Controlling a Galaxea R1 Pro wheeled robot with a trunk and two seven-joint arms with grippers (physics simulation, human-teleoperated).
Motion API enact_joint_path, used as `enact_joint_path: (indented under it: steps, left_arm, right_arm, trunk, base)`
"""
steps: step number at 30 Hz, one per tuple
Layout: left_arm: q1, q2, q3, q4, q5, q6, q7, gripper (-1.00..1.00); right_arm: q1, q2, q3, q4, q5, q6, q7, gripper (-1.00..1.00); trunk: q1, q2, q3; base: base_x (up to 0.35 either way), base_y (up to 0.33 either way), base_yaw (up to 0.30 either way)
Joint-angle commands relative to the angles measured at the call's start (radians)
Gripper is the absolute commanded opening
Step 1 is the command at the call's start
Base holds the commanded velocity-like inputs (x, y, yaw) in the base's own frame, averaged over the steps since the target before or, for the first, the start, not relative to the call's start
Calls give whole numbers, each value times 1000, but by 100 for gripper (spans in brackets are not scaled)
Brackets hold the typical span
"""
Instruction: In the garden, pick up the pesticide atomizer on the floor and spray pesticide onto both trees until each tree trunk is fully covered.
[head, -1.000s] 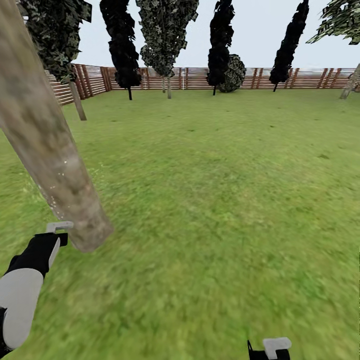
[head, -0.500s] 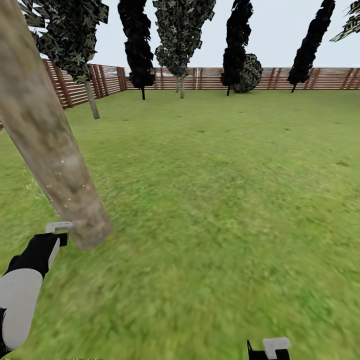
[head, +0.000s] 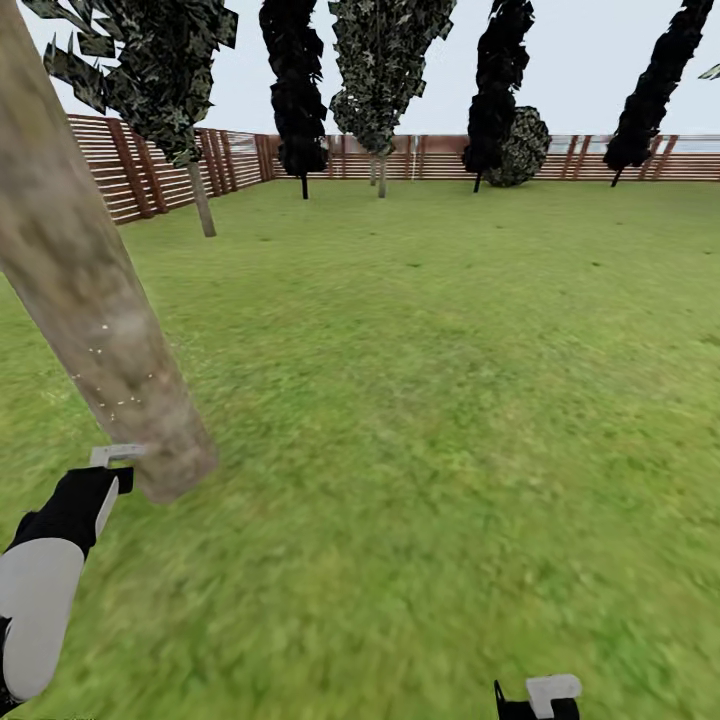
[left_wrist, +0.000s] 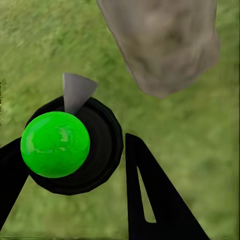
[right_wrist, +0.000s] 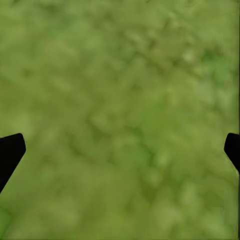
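Spraying step: left pincer (left_wrist: 75, 165) pinching the green-capped black atomizer (left_wrist: 67, 147); next, aim at the thick pale mottled trunk (head: 90, 290) at ten o'clock; right pincer (right_wrist: 120, 150) spread.

The head camera looks forward and down across the lawn (head: 420, 400) toward the fence (head: 440, 157), with the tree trunk (head: 90, 290) close at its left. The left wrist camera looks down at that trunk's base (left_wrist: 165, 45). The right wrist camera faces grass (right_wrist: 120, 110), close.
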Motion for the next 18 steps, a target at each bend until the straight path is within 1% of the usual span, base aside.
enact_joint_path:
  steps: [1,5,7,8,12,16,18]
  left_arm:
    - [0,-1,2,-1,-2,4,1,-100]
    - [0,0,3,-1,-2,4,1,-100]
    - [0,1,47,-2,-2,0,1,-100]
    - [0,1,61,-1,-3,-4,0,-100]
    - [0,0,68,-1,-4,-8,1,-100]
    - [0,-1,68,-1,-2,-11,33,-100]
    - [0,-1,68,-2,-2,-10,34,-100]
  right_arm:
    - [-1,0,-5,1,11,-3,-5,100]
    - [-1,0,-5,1,11,-3,-5,100]
    - [-1,1,-5,1,11,-2,-5,100]
    - [-1,1,-5,1,11,-3,-5,100]
    - [-1,1,-5,1,11,-3,-5,100]
    - [-1,0,-5,1,12,-3,-5,100]
    - [-1,0,-6,1,12,-3,-5,100]
  trunk:
    - [0,0,-1]
    - [0,0,-1]
    - [0,0,-1]
    - [0,0,-1]
    - [0,0,-1]
    - [0,0,-1]
    - [0,0,-1]
  base:
    - [160,-255,257]
    - [160,-256,272]
    - [160,-256,276]
    - [160,-256,276]
    - [160,-256,247]
    - [157,-256,27]
    - [154,-255,1]
